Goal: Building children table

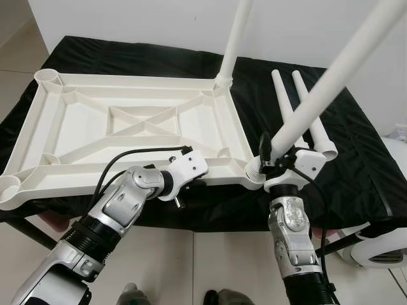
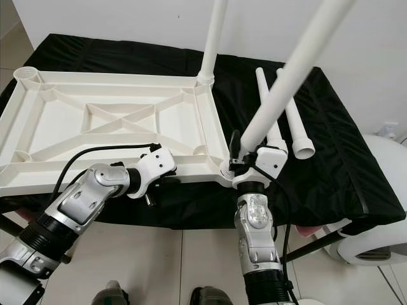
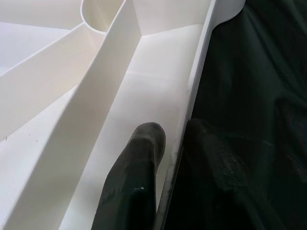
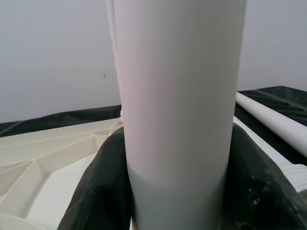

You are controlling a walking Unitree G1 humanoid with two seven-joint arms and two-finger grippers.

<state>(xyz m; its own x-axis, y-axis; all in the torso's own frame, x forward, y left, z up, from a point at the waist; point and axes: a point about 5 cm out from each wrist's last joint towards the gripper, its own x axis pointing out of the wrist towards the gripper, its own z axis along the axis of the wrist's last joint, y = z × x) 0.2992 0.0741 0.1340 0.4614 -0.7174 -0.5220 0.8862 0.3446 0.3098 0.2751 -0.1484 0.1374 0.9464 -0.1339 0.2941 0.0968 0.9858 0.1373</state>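
Right wrist view: right gripper (image 1: 270, 160) clamped on table leg (image 1: 331, 79), base at near-right corner socket (image 1: 254, 171) of upturned tabletop (image 1: 95, 127). Left gripper (image 3: 170, 143) pinching near rim. Step, apparently: seating second leg; next, straightening and pressing down.

Two head cameras look steeply down and forward over both silver arms onto the upturned tabletop (image 1: 127, 127) on a black cloth (image 1: 356, 165), sharing almost the whole scene. The left wrist camera sits very close along its black fingers (image 3: 136, 177) at the tabletop's rim. The right wrist camera, pointing roughly level, presses close against a white leg (image 4: 177, 110).
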